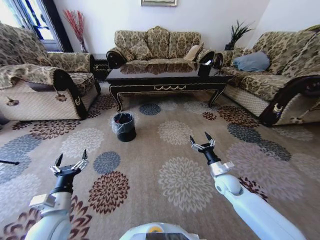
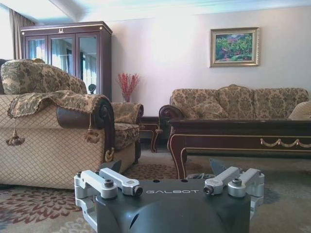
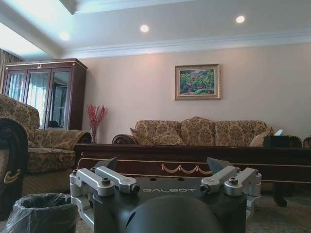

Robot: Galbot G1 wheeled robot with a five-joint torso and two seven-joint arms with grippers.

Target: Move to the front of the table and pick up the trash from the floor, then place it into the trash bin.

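Daylight came from the window (image 1: pixel 30 17) at upper left; ceiling spotlights (image 3: pixel 144 28) glowed, and the head view bowed at its edges.

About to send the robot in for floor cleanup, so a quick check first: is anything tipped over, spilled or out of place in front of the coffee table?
Nothing stands out. The trash bin stands upright on the carpet before the table, its bag folded over the rim. No litter shows on the carpet from here. Left gripper and right gripper hang open and empty.

- The right gripper (image 3: pixel 167 167) is seen spread open, lower centre.
- The trash bin (image 3: pixel 41 213) is shown lower left.
- The table (image 3: pixel 194 162) is stretched behind.
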